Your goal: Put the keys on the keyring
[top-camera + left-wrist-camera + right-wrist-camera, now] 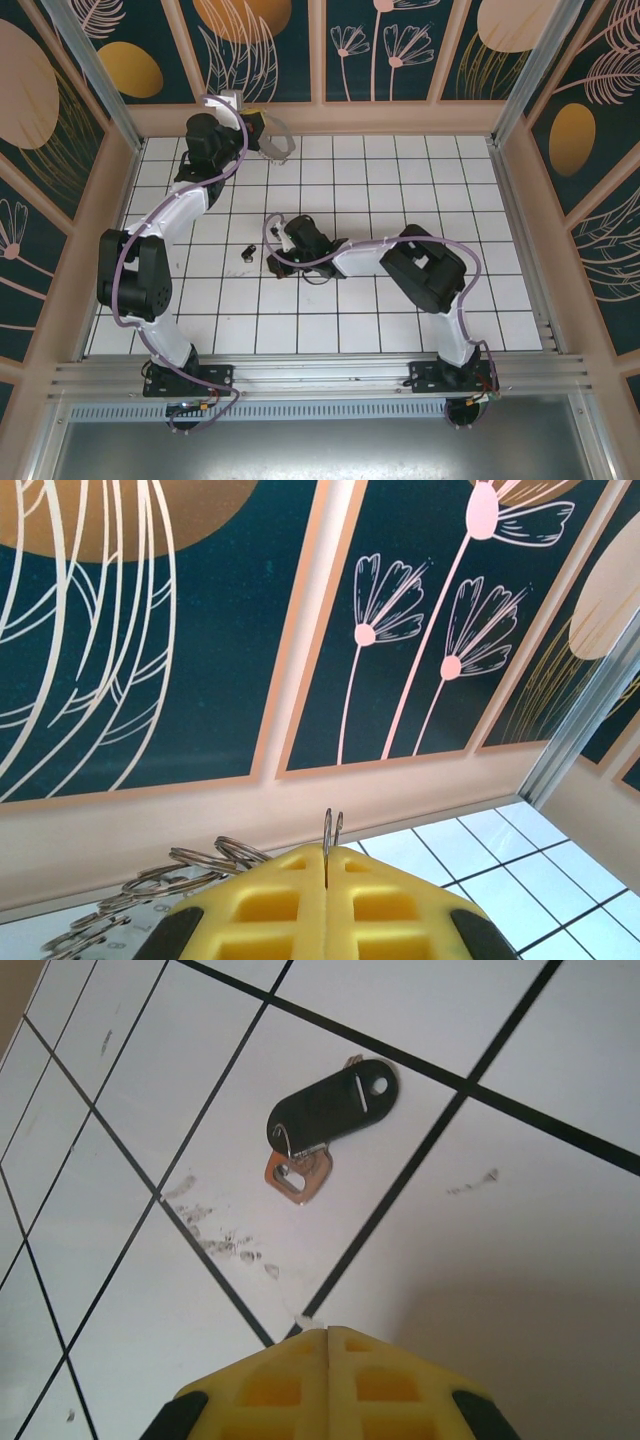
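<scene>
White tiled floor point(400, 300) — left jaws tight on keyring point(327, 832), right jaws closed, empty, near keys point(330, 1110).

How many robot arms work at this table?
2. The left arm reaches toward the far wall, its tool shut on the keyring; the right arm stretches toward the keys.

two arms point(170, 215) are reaching over the tiled floor point(400, 170). one set of keys point(325, 1120) is lying mid-floor, and one keyring point(200, 863) is hanging by its far edge.
</scene>
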`<state>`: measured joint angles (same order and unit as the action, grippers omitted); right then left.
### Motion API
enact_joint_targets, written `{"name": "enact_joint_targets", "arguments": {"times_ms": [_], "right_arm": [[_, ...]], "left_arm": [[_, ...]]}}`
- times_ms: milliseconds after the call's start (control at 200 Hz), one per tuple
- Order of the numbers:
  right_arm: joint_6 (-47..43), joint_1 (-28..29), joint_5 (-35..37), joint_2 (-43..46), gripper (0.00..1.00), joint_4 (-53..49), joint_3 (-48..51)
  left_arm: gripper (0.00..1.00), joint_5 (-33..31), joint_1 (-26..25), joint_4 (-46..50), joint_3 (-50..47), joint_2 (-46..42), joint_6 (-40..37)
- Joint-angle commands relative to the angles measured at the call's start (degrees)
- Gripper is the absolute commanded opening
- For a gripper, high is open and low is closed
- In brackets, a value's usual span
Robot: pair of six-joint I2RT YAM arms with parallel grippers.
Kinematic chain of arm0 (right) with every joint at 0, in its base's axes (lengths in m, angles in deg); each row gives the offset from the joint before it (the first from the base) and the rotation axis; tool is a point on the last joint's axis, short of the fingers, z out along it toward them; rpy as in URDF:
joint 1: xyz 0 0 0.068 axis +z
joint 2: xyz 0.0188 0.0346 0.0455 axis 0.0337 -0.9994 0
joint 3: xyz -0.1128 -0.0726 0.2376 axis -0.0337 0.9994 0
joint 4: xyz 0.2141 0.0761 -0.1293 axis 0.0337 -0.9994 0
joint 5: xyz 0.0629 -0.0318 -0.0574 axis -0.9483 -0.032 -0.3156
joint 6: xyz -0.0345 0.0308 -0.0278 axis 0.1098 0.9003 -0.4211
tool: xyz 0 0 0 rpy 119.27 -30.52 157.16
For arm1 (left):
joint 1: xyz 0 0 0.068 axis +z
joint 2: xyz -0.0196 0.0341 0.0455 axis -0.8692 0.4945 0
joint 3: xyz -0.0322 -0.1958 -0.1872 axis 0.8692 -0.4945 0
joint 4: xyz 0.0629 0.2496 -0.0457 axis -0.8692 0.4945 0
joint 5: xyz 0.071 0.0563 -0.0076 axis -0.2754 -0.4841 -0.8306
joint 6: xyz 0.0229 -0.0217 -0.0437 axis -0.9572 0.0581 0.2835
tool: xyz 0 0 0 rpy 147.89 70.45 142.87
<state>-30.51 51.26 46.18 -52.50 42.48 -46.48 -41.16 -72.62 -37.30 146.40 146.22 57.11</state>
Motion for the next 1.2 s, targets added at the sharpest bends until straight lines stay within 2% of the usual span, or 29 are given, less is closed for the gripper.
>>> {"name": "enact_joint_targets", "arguments": {"times_ms": [0, 80, 175, 656, 1196], "right_arm": [[-0.69, -0.2, -0.54, 1.81, 0.06, 2.63, 0.16], [-1.16, -0.02, -0.41, 0.75, 0.25, 1.71, -2.04], [-2.07, 0.15, 0.05, -1.29, 0.32, -0.21, -5.53], [-6.09, 1.56, 2.24, -11.19, 0.33, -8.03, -19.92], [-8.58, 4.02, 7.09, -17.16, 0.33, -14.57, -26.59]], "left_arm": [[0.0, 1.68, 0.48, -3.8, 2.72, 0.34, 1.47], [0.0, 1.64, 0.48, -3.72, 2.79, 0.47, 1.51], [0.0, 1.45, 0.51, -3.57, 2.68, 0.54, 1.45], [0.0, 1.45, 0.52, -2.36, 4.57, 1.78, 1.51], [0.0, 1.48, 0.47, -3.06, 4.42, 1.86, 1.94]]}}
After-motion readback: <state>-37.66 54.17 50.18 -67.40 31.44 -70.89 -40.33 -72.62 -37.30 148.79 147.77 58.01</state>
